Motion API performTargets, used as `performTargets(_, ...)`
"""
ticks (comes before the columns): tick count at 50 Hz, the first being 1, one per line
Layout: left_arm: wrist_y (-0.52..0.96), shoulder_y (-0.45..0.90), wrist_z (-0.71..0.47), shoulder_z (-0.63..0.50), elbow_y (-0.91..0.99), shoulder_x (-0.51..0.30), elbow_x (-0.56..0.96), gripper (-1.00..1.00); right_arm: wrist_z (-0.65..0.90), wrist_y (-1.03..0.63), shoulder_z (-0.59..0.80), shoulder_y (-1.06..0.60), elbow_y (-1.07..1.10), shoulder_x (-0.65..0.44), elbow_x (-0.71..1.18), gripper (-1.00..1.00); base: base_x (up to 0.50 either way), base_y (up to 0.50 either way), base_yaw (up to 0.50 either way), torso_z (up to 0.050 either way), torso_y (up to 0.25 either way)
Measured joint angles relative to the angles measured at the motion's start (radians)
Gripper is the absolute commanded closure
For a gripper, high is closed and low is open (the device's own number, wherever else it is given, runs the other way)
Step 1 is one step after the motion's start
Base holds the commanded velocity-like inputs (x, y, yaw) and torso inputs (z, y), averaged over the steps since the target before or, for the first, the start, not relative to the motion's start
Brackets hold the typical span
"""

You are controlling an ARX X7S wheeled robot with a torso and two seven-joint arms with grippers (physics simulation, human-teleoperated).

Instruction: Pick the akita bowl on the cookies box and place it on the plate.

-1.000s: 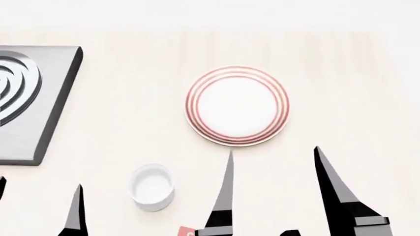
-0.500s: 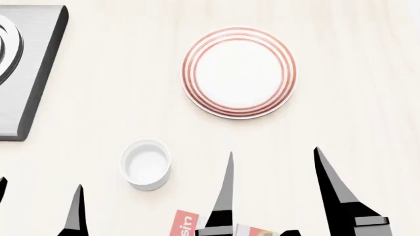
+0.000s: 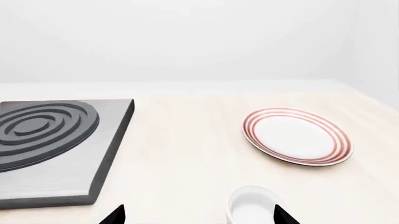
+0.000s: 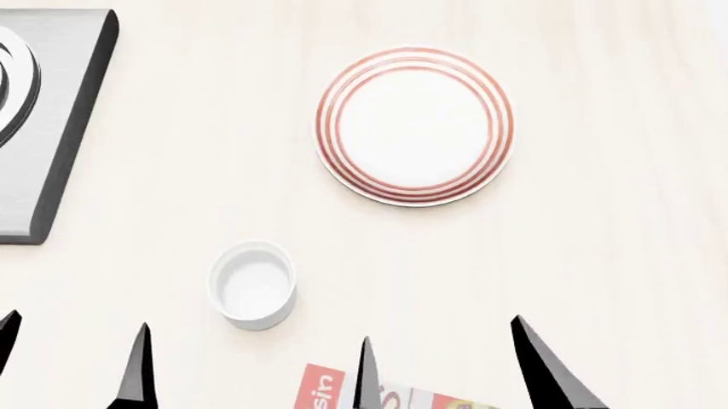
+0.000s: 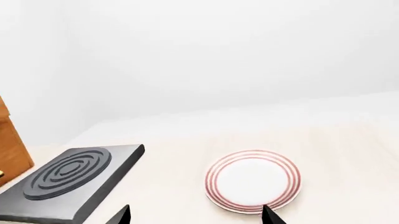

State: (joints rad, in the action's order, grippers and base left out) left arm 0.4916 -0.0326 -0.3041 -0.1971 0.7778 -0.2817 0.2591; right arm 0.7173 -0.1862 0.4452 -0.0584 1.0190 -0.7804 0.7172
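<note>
The plate, white with red rings, lies bare on the pale wooden table and also shows in both wrist views. Only a red and white corner of the cookies box shows at the head view's near edge, between my two arms. The akita bowl is out of view. My right gripper hangs open over the box's far end, nearer than the plate, with nothing between its fingers. My left gripper is open and empty too.
A small plain white cup stands between the grippers' tips, near the left gripper's right finger. A grey stove plate with dark rings fills the far left. A brown wooden edge shows beyond it.
The head view first tilted down, bringing the cookies box corner into sight. Since then the right gripper has drawn back toward the near edge, uncovering more of the box.
</note>
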Motion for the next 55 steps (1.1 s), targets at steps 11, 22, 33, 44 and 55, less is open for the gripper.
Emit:
performTargets(11,-0.010,-0.001,-0.004,-0.008,-0.009,-0.003,-0.001,-1.00,0.273,0.243,0.456,-0.247,0.015,-0.293,0.113,-1.00,0.00,0.00,0.00,0.000,0.000)
performTargets(22,-0.015,-0.001,-0.008,-0.014,-0.013,-0.007,0.002,-1.00,0.442,0.393,0.919,-0.589,0.020,-0.408,0.161,-1.00,0.00,0.00,0.00,0.000,0.000)
performTargets(33,-0.019,-0.002,-0.012,-0.020,-0.013,-0.011,0.005,-1.00,0.546,0.502,1.346,-0.929,0.019,-0.427,0.196,-1.00,0.00,0.00,0.00,0.000,0.000)
performTargets(44,-0.023,-0.004,-0.017,-0.031,-0.015,-0.015,0.003,-1.00,0.565,0.541,1.529,-1.048,0.004,-0.411,0.265,-1.00,0.00,0.00,0.00,0.000,0.000)
performTargets(55,-0.026,-0.004,-0.022,-0.038,-0.015,-0.020,0.003,-1.00,0.564,0.541,1.595,-1.109,-0.004,-0.382,0.354,-1.00,0.00,0.00,0.00,0.000,0.000)
